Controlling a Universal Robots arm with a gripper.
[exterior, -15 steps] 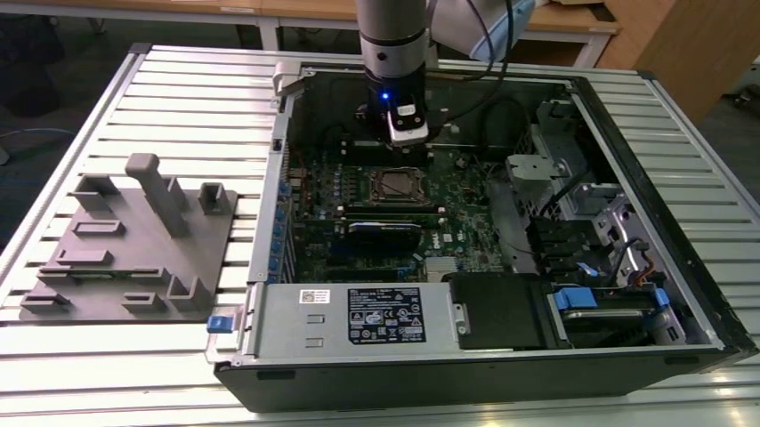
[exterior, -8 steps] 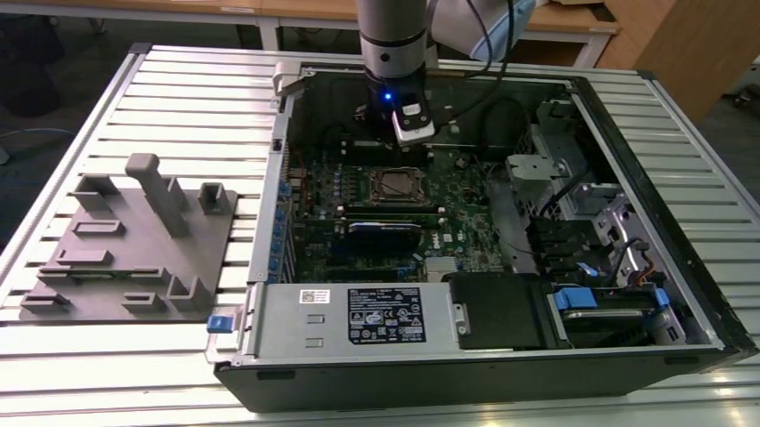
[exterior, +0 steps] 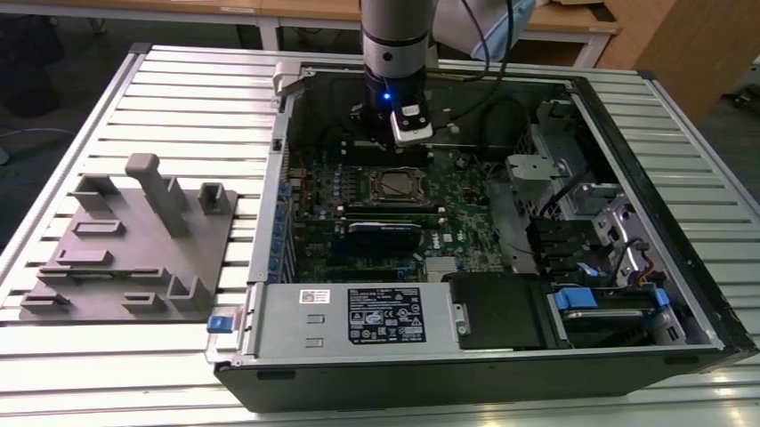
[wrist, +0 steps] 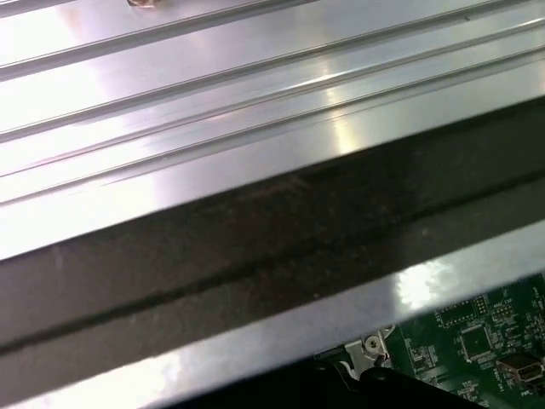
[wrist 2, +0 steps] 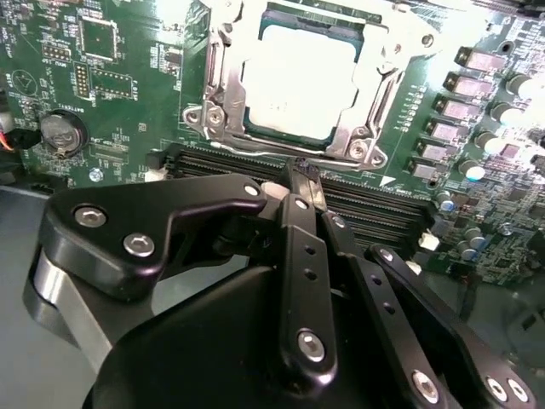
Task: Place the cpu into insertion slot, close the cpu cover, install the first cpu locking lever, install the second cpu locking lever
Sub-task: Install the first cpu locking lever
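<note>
A: Where is the cpu point(wrist 2: 298, 81)?

B: In the second wrist view it lies flat in the socket, and the cpu cover point(wrist 2: 223, 85) frames it, apparently down around it. In the exterior view the socket sits near the middle of the motherboard point(exterior: 327, 191), with the gripper point(exterior: 408, 133) just at its 12 o'clock.

A: So which step?

B: I judge the chip placed and the cover closed; the locking levers seem to be the work in hand. The next move would call for a fine, steady contact on a thin lever beside the socket.

A: And the gripper's grasp?

B: The fingers point(wrist 2: 302, 183) look drawn together, holding nothing.

A: Containers?

B: The open computer case point(exterior: 665, 222) holds the board and a power supply point(exterior: 356, 316) at 6 o'clock.
</note>
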